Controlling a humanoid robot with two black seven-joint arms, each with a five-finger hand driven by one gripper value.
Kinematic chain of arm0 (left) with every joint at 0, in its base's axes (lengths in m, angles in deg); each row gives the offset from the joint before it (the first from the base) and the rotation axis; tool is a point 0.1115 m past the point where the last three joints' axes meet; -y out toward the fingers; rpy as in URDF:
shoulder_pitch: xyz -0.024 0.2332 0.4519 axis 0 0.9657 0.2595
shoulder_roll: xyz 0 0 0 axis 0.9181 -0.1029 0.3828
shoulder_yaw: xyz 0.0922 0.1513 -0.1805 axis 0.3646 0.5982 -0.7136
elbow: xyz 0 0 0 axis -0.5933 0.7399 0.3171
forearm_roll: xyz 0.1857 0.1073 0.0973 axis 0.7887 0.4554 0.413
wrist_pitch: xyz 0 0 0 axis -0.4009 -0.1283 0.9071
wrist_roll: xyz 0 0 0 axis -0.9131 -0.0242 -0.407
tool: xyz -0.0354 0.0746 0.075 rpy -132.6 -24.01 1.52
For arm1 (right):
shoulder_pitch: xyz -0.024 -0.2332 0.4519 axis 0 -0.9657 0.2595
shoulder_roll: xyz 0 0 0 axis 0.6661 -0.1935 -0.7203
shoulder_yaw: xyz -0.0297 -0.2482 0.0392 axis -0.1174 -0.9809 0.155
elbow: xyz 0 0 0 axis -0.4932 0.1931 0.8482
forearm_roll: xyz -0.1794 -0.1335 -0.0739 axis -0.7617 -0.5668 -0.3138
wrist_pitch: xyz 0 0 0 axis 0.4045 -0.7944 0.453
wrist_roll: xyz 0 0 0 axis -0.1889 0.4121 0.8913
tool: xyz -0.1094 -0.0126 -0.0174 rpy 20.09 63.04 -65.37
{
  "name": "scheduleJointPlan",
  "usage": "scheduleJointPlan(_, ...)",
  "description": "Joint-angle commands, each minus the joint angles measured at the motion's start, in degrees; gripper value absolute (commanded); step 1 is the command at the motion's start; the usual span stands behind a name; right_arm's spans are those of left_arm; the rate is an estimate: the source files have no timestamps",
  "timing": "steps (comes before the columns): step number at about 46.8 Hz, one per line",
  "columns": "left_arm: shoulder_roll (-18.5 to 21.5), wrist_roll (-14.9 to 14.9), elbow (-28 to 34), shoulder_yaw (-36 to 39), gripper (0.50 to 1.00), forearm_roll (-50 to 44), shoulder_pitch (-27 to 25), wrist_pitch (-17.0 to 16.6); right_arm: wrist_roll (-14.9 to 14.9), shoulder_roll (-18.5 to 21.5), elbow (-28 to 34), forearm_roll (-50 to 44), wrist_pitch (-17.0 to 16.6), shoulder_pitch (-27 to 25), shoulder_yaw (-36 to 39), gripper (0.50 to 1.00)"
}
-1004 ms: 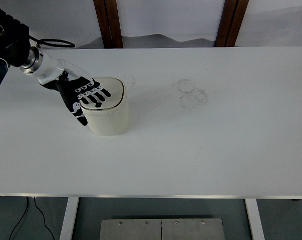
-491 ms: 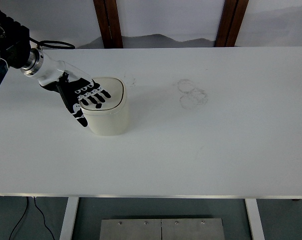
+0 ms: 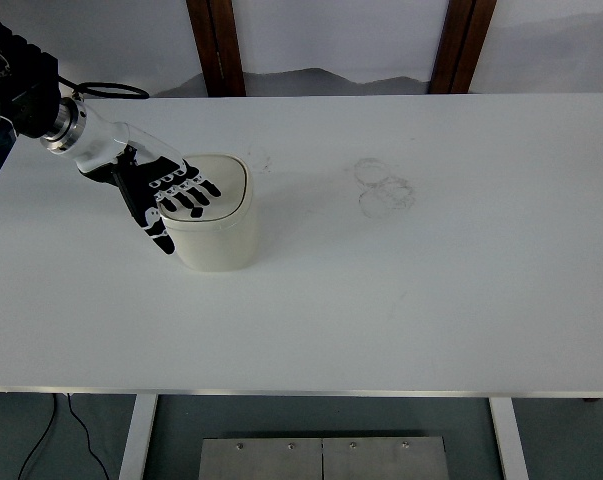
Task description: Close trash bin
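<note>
The cream trash bin (image 3: 219, 215) stands at the table's (image 3: 431, 290) ten o'clock. The left hand (image 3: 166, 192) lies flat on its lid (image 3: 224, 180), fingers spread, gripping nothing. Likely light, rigid, slippery plastic; press mid-lid, not the edge.

The trash bin (image 3: 216, 214) looks like smooth cream plastic with a matt sheen, its lid (image 3: 219, 186) the same. The counter (image 3: 401, 290) beneath it is smooth matt white, faintly smudged with ring marks (image 3: 384, 187) right of the bin. The left hand (image 3: 161, 190) over the lid is glossy black with pale finger joints (image 3: 193, 190), its wrist cuff (image 3: 66, 122) bright metal.
</note>
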Motion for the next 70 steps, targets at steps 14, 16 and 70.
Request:
scheduleJointPlan(14, 0.3, 0.0, 0.0, -0.1, 1.000, -0.1, -0.5, 0.0, 0.0, 0.0, 0.0, 0.0, 0.0, 0.0, 0.0, 0.995)
scheduleJointPlan(16, 0.4, 0.0, 0.0, -0.1, 1.000, -0.1, -0.7, 0.0, 0.0, 0.0, 0.0, 0.0, 0.0, 0.0, 0.0, 0.995)
scheduleJointPlan(70, 0.0, 0.6, -18.9, -32.6, 1.000, -6.0, 3.9, 0.0, -0.2, 0.0, 0.0, 0.1, 0.0, -0.1, 0.0, 0.995)
